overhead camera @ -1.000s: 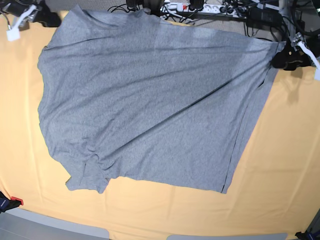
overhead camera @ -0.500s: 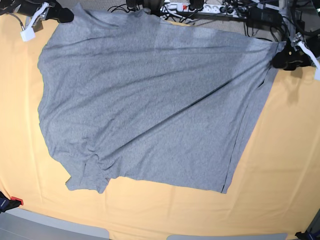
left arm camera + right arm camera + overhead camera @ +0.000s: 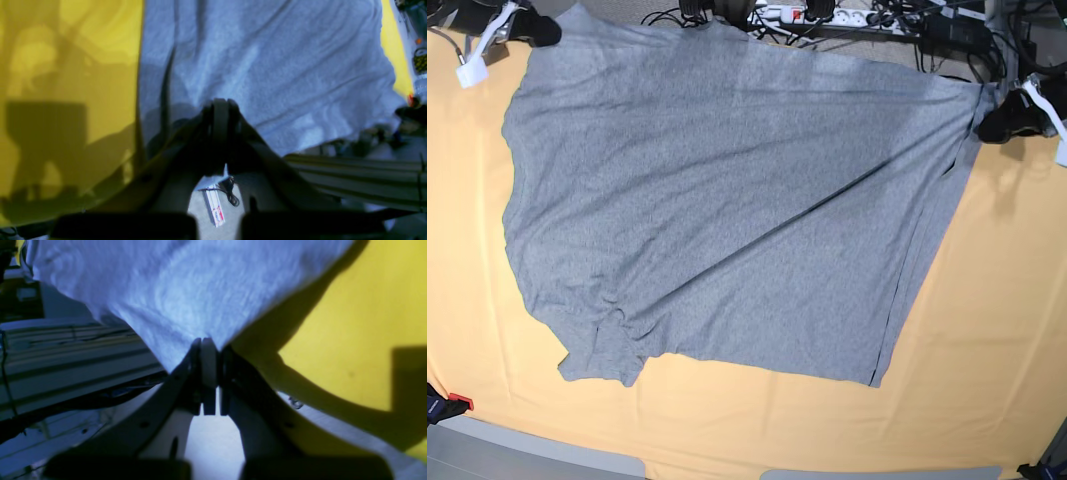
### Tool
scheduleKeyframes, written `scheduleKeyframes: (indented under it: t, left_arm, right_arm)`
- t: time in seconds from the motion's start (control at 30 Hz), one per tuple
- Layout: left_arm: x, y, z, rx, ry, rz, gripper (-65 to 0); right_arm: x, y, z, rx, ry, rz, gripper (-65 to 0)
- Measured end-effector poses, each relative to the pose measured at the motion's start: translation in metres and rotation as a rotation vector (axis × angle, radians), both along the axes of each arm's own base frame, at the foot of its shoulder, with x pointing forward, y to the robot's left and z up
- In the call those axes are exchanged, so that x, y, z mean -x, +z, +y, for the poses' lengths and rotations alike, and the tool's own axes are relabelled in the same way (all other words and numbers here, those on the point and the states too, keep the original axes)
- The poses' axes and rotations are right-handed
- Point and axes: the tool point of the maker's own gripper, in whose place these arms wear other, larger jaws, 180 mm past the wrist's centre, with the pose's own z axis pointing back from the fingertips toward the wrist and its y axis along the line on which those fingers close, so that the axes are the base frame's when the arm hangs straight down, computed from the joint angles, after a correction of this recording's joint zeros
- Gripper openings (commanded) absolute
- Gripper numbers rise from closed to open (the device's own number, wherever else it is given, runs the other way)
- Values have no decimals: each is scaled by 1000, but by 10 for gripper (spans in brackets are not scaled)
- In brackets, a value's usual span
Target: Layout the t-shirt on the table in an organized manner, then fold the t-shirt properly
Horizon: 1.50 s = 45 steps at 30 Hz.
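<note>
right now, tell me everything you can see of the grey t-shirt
The heather-grey short-sleeved cotton t-shirt lies spread across the pale yellow-orange cloth-covered table, plain side up with no lettering showing. Diagonal creases run across it, and one sleeve is bunched at the near left. Its far edge reaches the table's back edge. The right tool pinches one far corner shut, and the left tool pinches the other, pulling the fabric taut between them.

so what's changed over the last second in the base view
The right gripper has closed on the t-shirt's far corner, moving only slightly. The left gripper has closed on the opposite corner, barely shifting. The rest of the shirt, near sleeve included, lies as before on the table.
</note>
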Motion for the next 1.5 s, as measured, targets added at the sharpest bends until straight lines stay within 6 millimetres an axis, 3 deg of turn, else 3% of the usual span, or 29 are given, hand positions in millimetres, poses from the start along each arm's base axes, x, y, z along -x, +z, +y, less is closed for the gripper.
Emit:
scheduleKeyframes:
  t: [0.17, 0.33, 0.5, 0.7, 0.87, 1.1, 1.13, 1.23, 1.27, 1.3, 1.5]
  left_arm:
    - [2, 18, -21, -68, -95, -48, -650]
    - [-2, 37, -39, -116, -164, -115, -650]
    - [-2, 38, -41, -122, -172, -119, -650]
    - [1, 36, -41, -120, -171, -109, -650]
    - [22, 6, -16, -207, -44, 32, -650]
    - [34, -10, 18, -280, 200, 87, -650]
    - [34, -11, 21, -288, 208, 88, -605]
    - [30, -10, 25, -287, 237, 73, -321]
    - [30, -10, 26, -288, 240, 75, -253]
    - [30, -11, 27, -285, 245, 75, -227]
    - [32, -22, 29, -248, 266, 110, -230]
  right_arm:
    - [7, 17, -5, 65, 26, -20, -650]
    - [7, 30, -27, 132, -15, -46, -650]
    - [5, 38, -46, 183, -61, -69, -650]
    - [5, 38, -46, 184, -62, -68, -650]
    - [5, 38, -46, 184, -62, -69, -650]
    - [5, 38, -46, 184, -62, -69, -650]
    - [5, 38, -46, 185, -62, -69, -650]
    - [5, 38, -46, 185, -62, -69, -650]
    - [5, 38, -46, 184, -62, -69, -650]
    - [5, 38, -46, 184, -62, -68, -650]
    - [5, 38, -46, 184, -62, -69, -650]
